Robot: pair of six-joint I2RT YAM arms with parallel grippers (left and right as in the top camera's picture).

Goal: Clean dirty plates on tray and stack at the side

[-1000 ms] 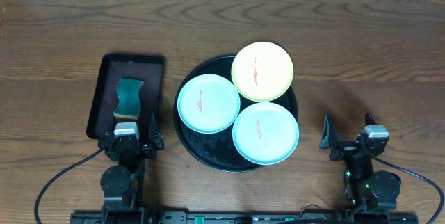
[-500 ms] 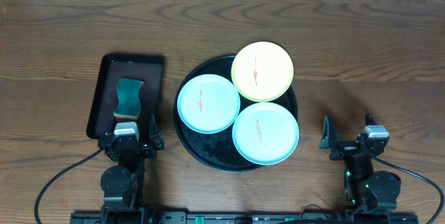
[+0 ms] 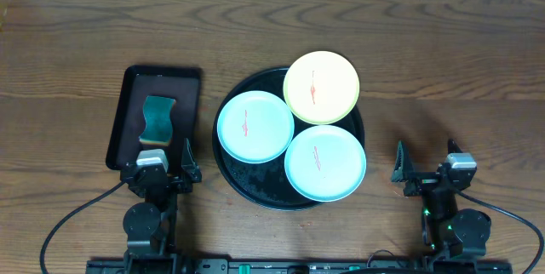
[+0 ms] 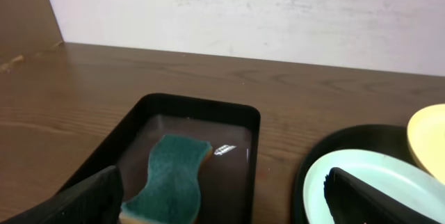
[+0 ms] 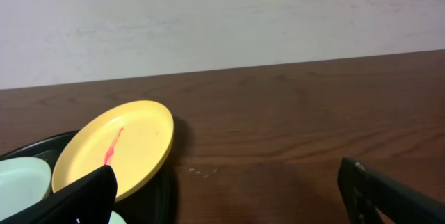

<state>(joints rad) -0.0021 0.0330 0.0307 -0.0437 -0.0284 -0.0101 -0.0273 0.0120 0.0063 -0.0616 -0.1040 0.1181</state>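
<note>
The round black tray (image 3: 235, 176) sits mid-table and holds three plates, each with a thin red smear. A pale yellow plate (image 3: 321, 87) lies at its far right, overhanging the rim; it also shows in the right wrist view (image 5: 115, 147). A mint-blue plate (image 3: 255, 126) lies at the left and shows in the left wrist view (image 4: 375, 182). A second mint-blue plate (image 3: 324, 162) lies at the front right. My left gripper (image 3: 159, 166) is open and empty near the table's front, left of the tray. My right gripper (image 3: 428, 165) is open and empty, right of the tray.
A small dark rectangular tray (image 3: 128, 112) left of the round tray holds a green sponge (image 3: 157, 120), just beyond my left gripper; the sponge shows in the left wrist view (image 4: 167, 182). A white wall runs behind the wooden table (image 3: 443, 61).
</note>
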